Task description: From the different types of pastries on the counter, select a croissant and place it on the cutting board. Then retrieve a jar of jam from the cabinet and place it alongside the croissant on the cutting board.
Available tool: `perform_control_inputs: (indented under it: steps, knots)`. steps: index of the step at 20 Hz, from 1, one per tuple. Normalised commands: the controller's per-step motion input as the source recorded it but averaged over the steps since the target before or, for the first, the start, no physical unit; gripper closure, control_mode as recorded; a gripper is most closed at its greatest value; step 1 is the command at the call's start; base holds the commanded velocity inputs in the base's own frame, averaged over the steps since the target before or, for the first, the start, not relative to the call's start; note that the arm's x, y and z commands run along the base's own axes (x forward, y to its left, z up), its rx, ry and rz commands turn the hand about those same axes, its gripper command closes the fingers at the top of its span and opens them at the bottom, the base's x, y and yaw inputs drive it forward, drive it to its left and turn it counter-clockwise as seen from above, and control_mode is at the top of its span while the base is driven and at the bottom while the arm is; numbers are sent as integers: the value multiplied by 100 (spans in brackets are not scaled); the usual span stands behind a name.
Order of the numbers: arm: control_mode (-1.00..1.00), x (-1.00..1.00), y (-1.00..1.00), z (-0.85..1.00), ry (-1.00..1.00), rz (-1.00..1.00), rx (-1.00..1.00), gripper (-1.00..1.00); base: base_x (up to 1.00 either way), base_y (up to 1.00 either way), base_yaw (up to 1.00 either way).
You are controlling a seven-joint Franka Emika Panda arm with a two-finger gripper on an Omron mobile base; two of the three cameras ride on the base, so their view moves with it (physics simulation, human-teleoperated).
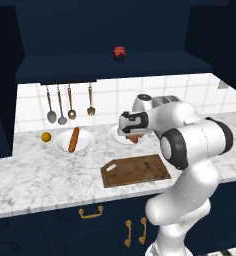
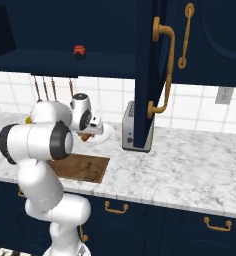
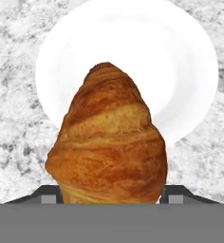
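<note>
My gripper (image 1: 132,135) is shut on the golden-brown croissant (image 1: 134,139), holding it just over its white plate (image 1: 116,135) at the back of the marble counter (image 1: 35,175). Seen from the hand, the croissant (image 3: 109,142) sits between the fingertips (image 3: 47,193) with the plate (image 3: 180,57) beneath it. From the right it shows below the hand (image 2: 85,136). The dark wooden cutting board (image 1: 136,170) (image 2: 80,166) lies bare nearer the counter's front edge. The small red jar of jam (image 1: 119,53) (image 2: 79,51) stands on the shelf of the navy cabinet (image 1: 110,65).
A long brown baguette (image 1: 73,139) rests on a second white plate (image 1: 85,145) to the left, with a small orange fruit (image 1: 46,136) beside it. Utensils (image 1: 70,102) hang on the tiled wall. A toaster (image 2: 132,127) stands behind an open cabinet door (image 2: 147,70).
</note>
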Motion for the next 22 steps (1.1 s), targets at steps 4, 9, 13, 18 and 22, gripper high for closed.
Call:
perform_control_inputs:
  steps: [4, 9, 13, 18, 22]
  knots:
    - [-100, -100, -9, -2, -2, 0, 0, 100, 0, 0, 0]
    - [-100, -87, -31, -18, 0, 0, 0, 100, 0, 0, 0]
    - [-100, -49, -23, -19, 0, 0, 0, 100, 0, 0, 0]
    - [-100, 3, -14, -9, 3, 2, 0, 100, 0, 0, 0]
    - [-100, 13, -40, -19, 8, 4, 0, 100, 0, 0, 0]
